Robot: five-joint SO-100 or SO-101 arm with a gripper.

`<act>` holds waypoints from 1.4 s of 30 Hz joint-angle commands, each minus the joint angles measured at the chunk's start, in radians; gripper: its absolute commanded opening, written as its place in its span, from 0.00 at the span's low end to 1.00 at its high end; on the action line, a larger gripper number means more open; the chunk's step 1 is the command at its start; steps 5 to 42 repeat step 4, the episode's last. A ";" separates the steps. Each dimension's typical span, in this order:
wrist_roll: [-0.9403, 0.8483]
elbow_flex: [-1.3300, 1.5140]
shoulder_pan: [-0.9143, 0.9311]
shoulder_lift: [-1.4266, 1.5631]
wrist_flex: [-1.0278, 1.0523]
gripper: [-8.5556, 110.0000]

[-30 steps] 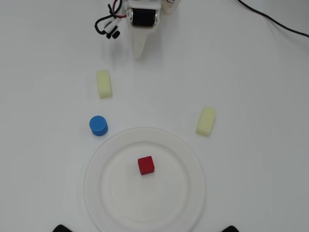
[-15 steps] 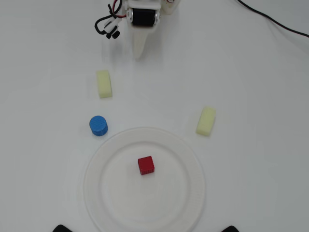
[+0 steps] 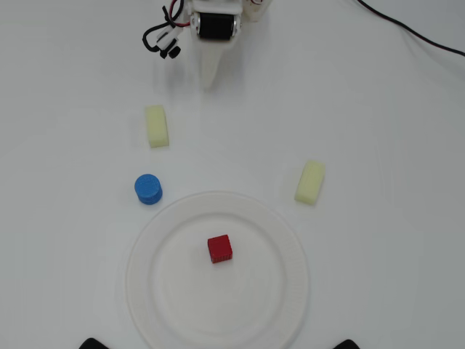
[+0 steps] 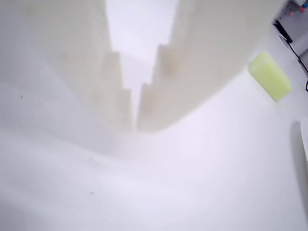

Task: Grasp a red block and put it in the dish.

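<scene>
One red block (image 3: pixel 219 249) sits near the middle of the dish (image 3: pixel 284 240), so we judge the placing done. That would explain why our gripper (image 3: pixel 209 81) is drawn up near the base, well apart from the dish, its fingers (image 4: pixel 147 108) pressed almost together on nothing. Around the dish we see a blue cylinder (image 3: pixel 148 189) just off its rim and two pale yellow blocks (image 3: pixel 157 126) (image 3: pixel 310 182); none touches the dish or crowds the red block.
</scene>
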 commanded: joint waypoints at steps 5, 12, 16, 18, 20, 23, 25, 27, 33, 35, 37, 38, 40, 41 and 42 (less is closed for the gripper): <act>0.003 0.103 0.002 0.178 0.058 0.07; 0.003 0.103 0.002 0.178 0.058 0.07; 0.003 0.103 0.002 0.178 0.058 0.07; 0.003 0.103 0.002 0.178 0.058 0.07; 0.003 0.103 0.002 0.178 0.058 0.07; 0.003 0.103 0.002 0.178 0.058 0.07; 0.003 0.103 0.002 0.178 0.058 0.07; 0.003 0.103 0.002 0.178 0.058 0.07; 0.003 0.103 0.002 0.178 0.058 0.07; 0.003 0.103 0.002 0.178 0.058 0.07; 0.003 0.103 0.002 0.178 0.058 0.07; 0.003 0.103 0.002 0.178 0.058 0.07; 0.003 0.103 0.002 0.178 0.058 0.07; 0.003 0.103 0.002 0.178 0.058 0.07; 0.003 0.103 0.002 0.178 0.058 0.07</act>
